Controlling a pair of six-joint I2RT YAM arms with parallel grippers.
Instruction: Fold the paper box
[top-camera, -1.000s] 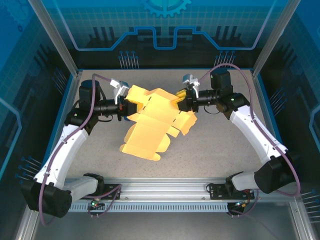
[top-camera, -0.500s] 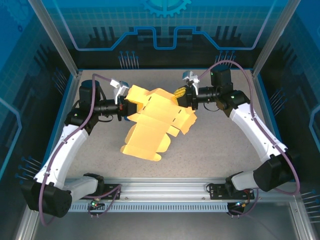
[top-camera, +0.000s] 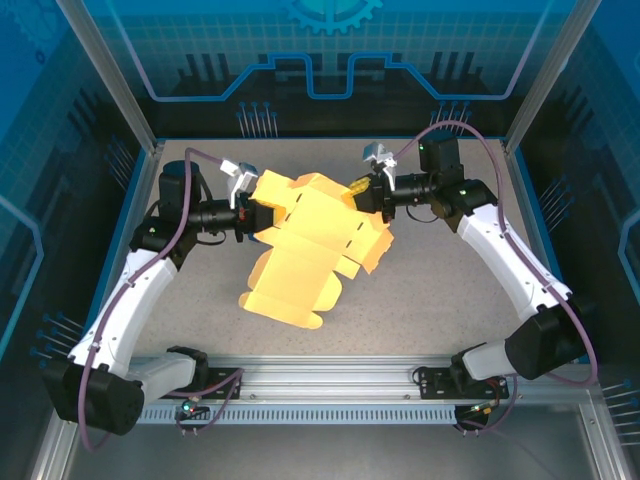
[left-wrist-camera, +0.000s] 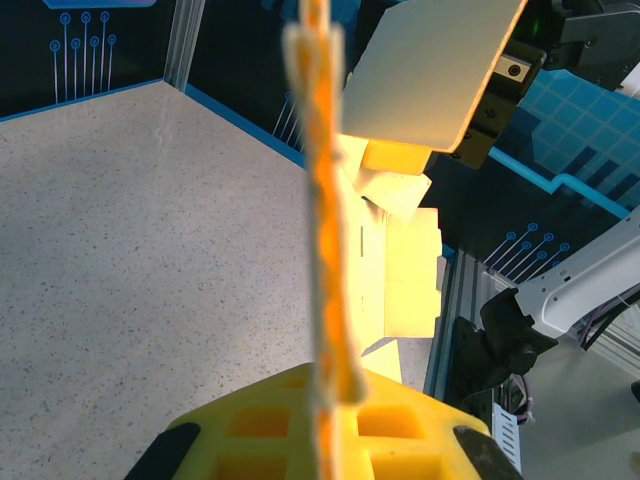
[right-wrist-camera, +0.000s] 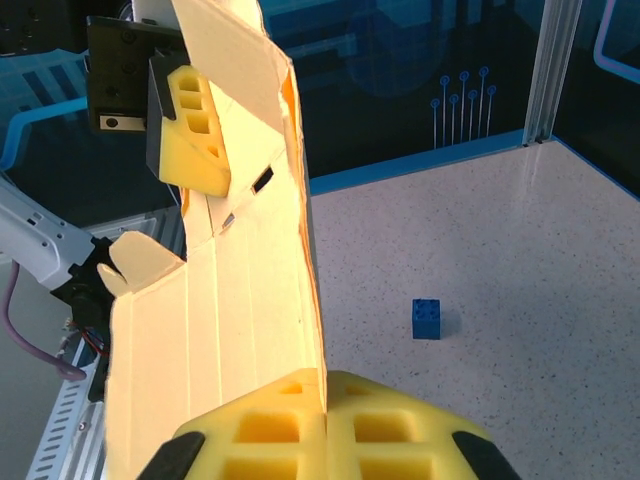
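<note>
Here the paper box (top-camera: 310, 245) is seen over the middle of the table (top-camera: 450, 290), as an unfolded die-cut sheet of pale yellow card; flaps, notched tabs and crease lines are shown across it, and a small slot is cut near its upper end. It is held slanted between the two grippers, its upper part raised and its lower flaps hanging toward the near rail; whether the lowest edge touches the table cannot be told.

The left gripper (top-camera: 258, 215) is clamped on the sheet's left edge, the card being pinched edge-on between its yellow pads (left-wrist-camera: 250, 425) in the left wrist view; the right gripper (top-camera: 365, 195) is likewise closed on the sheet's upper right edge, the card rising straight from between its fingers in the right wrist view.

The left arm (top-camera: 130, 290) and the right arm (top-camera: 510, 260) are stretched forward from their bases, elbows spread outward, wrists turned level and inward, so that the grippers face each other across the sheet. A small blue block (right-wrist-camera: 426, 318) is seen on the table, well apart from the card.
</note>
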